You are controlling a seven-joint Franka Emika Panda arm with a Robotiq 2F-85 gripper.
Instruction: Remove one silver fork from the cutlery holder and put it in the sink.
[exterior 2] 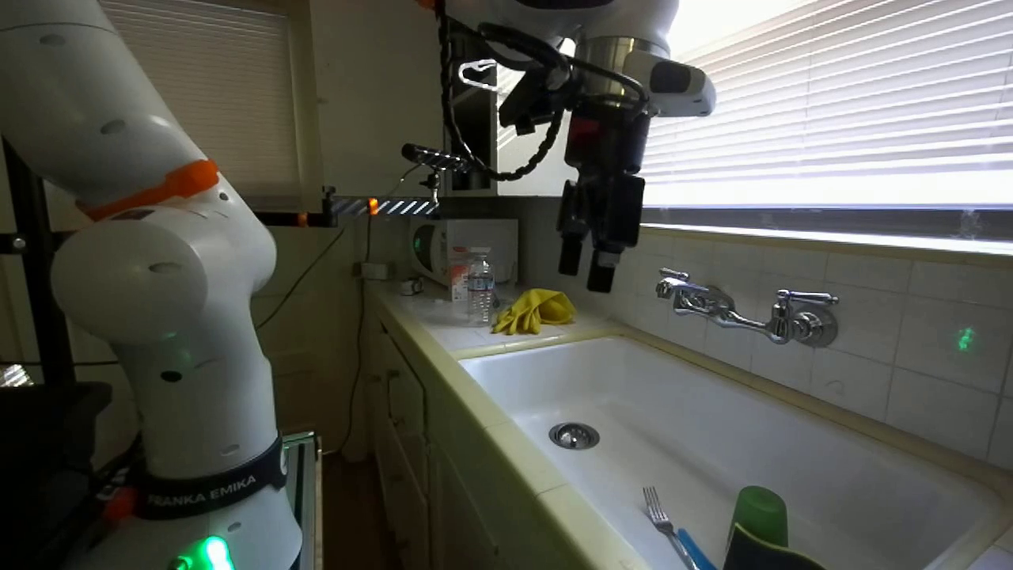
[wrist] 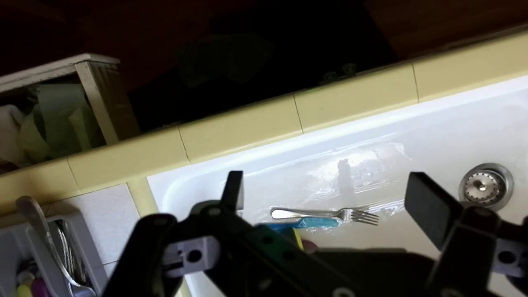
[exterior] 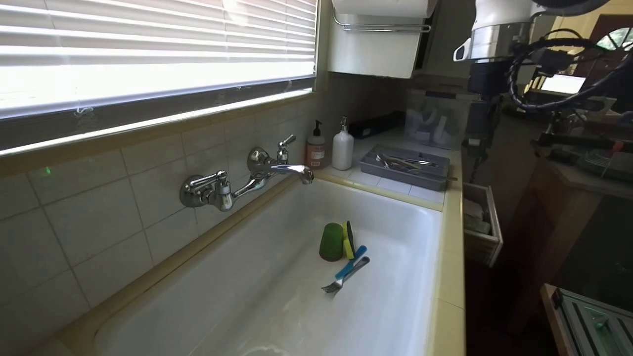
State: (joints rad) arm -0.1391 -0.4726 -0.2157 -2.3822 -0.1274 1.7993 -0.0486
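The cutlery holder shows as a flat grey tray point(exterior: 374, 168) on the tiled counter beyond the sink, with several silver utensils in it. In the wrist view its wall point(wrist: 88, 243) shows at lower left, with a silver utensil point(wrist: 52, 247) lying across it, handle over the edge. The sink point(exterior: 395, 316) is a deep white basin. A silver fork point(wrist: 288, 213) lies on its floor beside a blue handle point(wrist: 317, 222); this fork shows in both exterior views point(exterior: 334, 286) point(exterior 2: 661, 517). My gripper point(wrist: 326, 194) is open and empty, pointing down high above the sink point(exterior 2: 586, 267).
A green cup point(exterior: 331, 242) and a yellow-black sponge point(exterior: 349, 241) stand in the sink. A chrome tap point(exterior: 292, 169) juts over it. Two soap bottles point(exterior: 315, 151) point(exterior: 342, 150) stand beside the tray. An open drawer point(exterior: 487, 222) sticks out below the counter. Yellow gloves point(exterior 2: 542, 307) lie at the opposite end.
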